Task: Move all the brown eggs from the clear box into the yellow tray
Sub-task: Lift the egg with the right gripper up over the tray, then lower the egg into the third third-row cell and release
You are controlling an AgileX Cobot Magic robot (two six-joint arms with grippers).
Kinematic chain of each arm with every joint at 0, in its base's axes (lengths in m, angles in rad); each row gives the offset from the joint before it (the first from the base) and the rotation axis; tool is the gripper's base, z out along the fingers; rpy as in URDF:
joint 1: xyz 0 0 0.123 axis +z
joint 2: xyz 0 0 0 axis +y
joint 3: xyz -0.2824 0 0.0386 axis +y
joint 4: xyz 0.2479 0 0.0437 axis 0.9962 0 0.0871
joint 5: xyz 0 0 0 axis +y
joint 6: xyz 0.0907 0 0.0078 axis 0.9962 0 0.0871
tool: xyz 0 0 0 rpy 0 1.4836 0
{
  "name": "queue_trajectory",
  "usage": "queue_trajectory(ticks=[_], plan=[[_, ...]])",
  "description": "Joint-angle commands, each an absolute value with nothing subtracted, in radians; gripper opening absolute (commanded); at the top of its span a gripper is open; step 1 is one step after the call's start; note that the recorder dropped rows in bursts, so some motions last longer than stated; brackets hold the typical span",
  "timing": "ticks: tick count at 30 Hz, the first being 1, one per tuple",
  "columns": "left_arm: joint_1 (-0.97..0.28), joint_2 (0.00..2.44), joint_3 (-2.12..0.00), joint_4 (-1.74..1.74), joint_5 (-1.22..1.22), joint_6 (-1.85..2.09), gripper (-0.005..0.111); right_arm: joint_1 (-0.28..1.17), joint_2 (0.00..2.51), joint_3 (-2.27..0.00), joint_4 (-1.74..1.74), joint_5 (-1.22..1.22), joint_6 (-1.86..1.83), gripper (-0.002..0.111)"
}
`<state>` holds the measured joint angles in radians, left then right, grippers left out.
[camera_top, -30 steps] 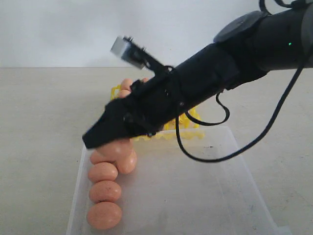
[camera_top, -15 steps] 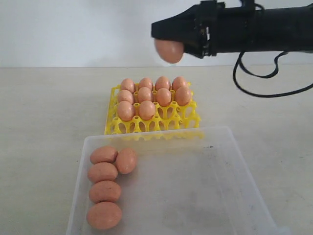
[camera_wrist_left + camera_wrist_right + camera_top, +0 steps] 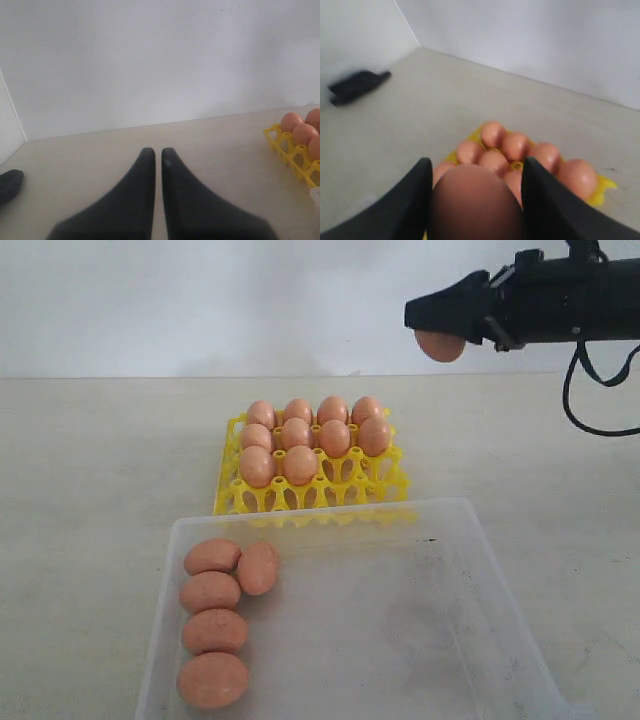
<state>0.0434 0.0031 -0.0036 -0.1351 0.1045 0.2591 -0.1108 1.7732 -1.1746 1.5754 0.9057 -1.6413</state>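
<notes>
Entry: transfer step, one egg in carriage. I had the right end effector (image 3: 436, 318) in the upper right of the exterior frame, above and to the right of the yellow tray (image 3: 300, 502). Its jaws were parted wide and pressed on either side of a single brown egg (image 3: 440, 345), which hung clear of everything below. Seated eggs (image 3: 297, 435), ten by my count, filled the tray's two far rows and the left pair of cups in the third; the other cups stood empty. Clear box (image 3: 470, 580), lower centre of frame: five loose eggs (image 3: 211, 591) bunched at its left side. Left end effector (image 3: 156, 155): jaws drawn almost together with nothing between them, over bare bench (image 3: 75, 165). Next move, in my judgement, was to bring the egg leftward and down over an empty third-row cup, seat it gently, then part the jaws. Coming down off-centre risked striking a post or a neighbouring egg.
</notes>
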Motion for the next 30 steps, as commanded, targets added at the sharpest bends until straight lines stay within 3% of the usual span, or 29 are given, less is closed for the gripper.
queue_trajectory(ticks=[1,14,24,30], plan=[[0.037,0.000,0.000,-0.138,0.103,0.262,0.004,-0.037,1.766,-1.176,1.407,0.673,-1.664,0.000],[0.037,0.000,0.000,-0.138,0.103,0.262,0.004,0.069,1.925,-1.176,1.528,0.572,-1.756,0.000],[0.037,0.000,0.000,-0.138,0.103,0.262,0.004,0.069,2.060,-1.177,1.744,0.962,-2.035,0.000],[0.037,0.000,0.000,-0.138,0.103,0.262,0.004,0.069,2.105,-1.179,1.744,1.008,-2.131,0.000]])
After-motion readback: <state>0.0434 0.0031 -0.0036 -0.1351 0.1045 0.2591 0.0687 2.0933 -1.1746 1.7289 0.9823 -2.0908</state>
